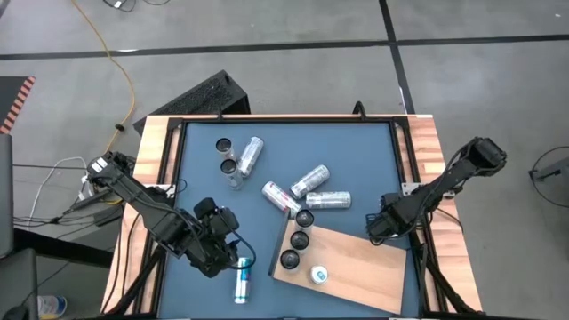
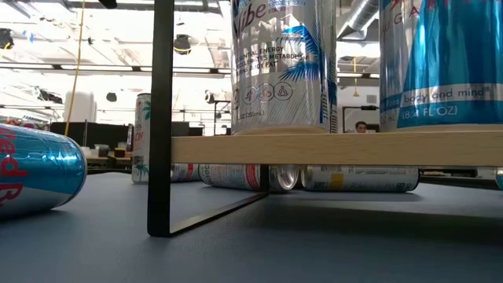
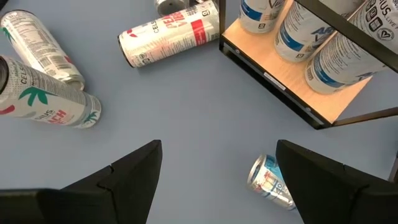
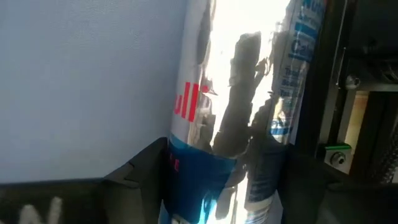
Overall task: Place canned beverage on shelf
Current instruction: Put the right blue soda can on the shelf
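left gripper (image 1: 233,252) hovers over the front-left of the tabletop (image 1: 200,182), fingers wide apart, nothing between them; just beside it a blue can (image 1: 241,283) lies flat, long axis running front to back

further back, the loose cans (image 1: 252,154): two upright, one lying beside them; mid-table three more lie on their sides, white and silver with red print

shelf (image 1: 360,267) sits front-right, turned at an angle to the table edges; in the low view we see the light wooden board raised off the tabletop on a thin black frame; four shelf cans (image 1: 299,239) stand upright, three of them along its left side

right gripper (image 4: 227,155) is at the table's right edge, just beyond the shelf's far right corner; fingers closing on a can (image 4: 193,93), one on each side of the body

this can's long axis points straight ahead of the fingers, parallel to the black edge rail (image 4: 323,74) beside it; which end leads we cannot tell; whether it rests on the tabletop or is lifted we cannot tell either

look: slim can, silver body with strong glare, blue band near the fingers, red lettering running across its width
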Robot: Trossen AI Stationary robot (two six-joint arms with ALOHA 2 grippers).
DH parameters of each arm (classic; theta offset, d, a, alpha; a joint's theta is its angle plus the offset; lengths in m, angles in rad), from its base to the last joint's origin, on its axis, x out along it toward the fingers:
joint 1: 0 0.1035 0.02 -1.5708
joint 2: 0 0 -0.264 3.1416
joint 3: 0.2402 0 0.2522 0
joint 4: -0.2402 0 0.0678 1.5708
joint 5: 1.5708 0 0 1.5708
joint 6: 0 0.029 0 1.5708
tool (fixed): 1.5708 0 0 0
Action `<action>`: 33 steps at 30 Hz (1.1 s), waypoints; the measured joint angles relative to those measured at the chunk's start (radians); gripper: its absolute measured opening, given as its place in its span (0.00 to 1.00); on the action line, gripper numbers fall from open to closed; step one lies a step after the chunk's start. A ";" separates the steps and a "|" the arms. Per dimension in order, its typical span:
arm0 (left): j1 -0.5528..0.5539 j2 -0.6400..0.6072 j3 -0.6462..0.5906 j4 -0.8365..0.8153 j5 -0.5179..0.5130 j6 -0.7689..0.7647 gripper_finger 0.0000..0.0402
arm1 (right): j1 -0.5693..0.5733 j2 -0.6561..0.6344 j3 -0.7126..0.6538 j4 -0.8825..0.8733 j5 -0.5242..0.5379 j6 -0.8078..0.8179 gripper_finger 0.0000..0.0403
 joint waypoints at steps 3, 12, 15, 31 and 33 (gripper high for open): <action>0.000 0.000 0.000 0.000 -0.002 0.000 0.75 | 0.000 0.000 -0.002 -0.004 0.007 0.001 0.49; 0.000 0.000 0.000 0.000 -0.024 0.001 0.75 | 0.102 0.003 0.088 -0.051 0.334 0.009 0.45; 0.000 0.000 0.001 0.000 -0.030 0.003 0.75 | 0.154 0.002 0.141 -0.085 0.479 0.014 0.45; 0.000 0.000 0.001 0.001 -0.109 0.052 0.75 | 0.275 0.004 0.189 0.335 1.270 -0.703 0.45; 0.000 0.000 0.001 0.001 -0.114 0.052 0.75 | 0.280 0.006 0.180 0.410 1.286 -0.796 0.45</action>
